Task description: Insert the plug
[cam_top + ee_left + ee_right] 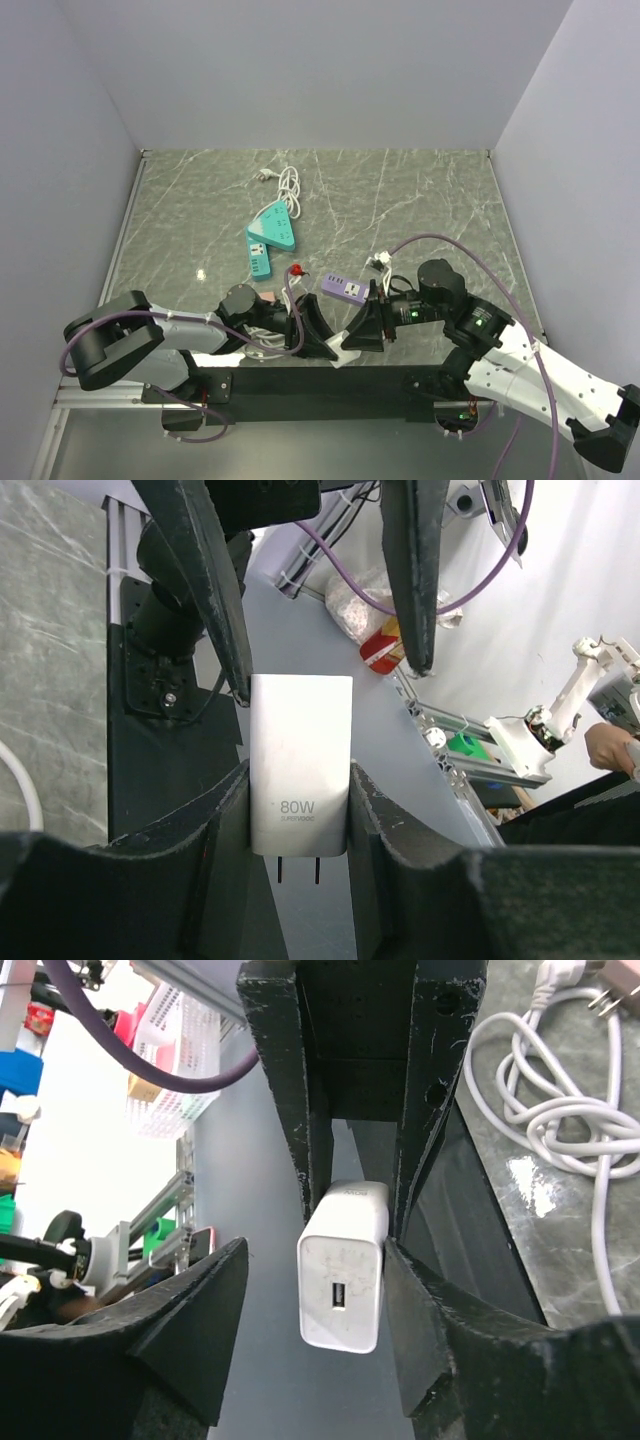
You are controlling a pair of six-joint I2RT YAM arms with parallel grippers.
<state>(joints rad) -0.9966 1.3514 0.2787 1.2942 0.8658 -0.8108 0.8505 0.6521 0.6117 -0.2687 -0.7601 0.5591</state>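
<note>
The plug [300,765] is a flat white block marked 80W, with two prongs pointing back toward my left wrist. My left gripper [298,800] is shut on its sides and holds it in the air over the table's near edge. It also shows in the top view [343,352] and in the right wrist view [343,1265], where its empty USB port faces the camera; no cable is attached. My right gripper [315,1260] is open around the plug's far end. Its right finger [410,1290] touches the plug's side and its left finger stands apart.
A teal power strip [270,238] and a purple power strip [343,289] lie on the marble table. A coiled white cable [287,185] lies at the back. Another white cable [560,1130] with a small pronged end [600,990] lies near the front. A brownish-pink cube [268,297] sits by the left arm.
</note>
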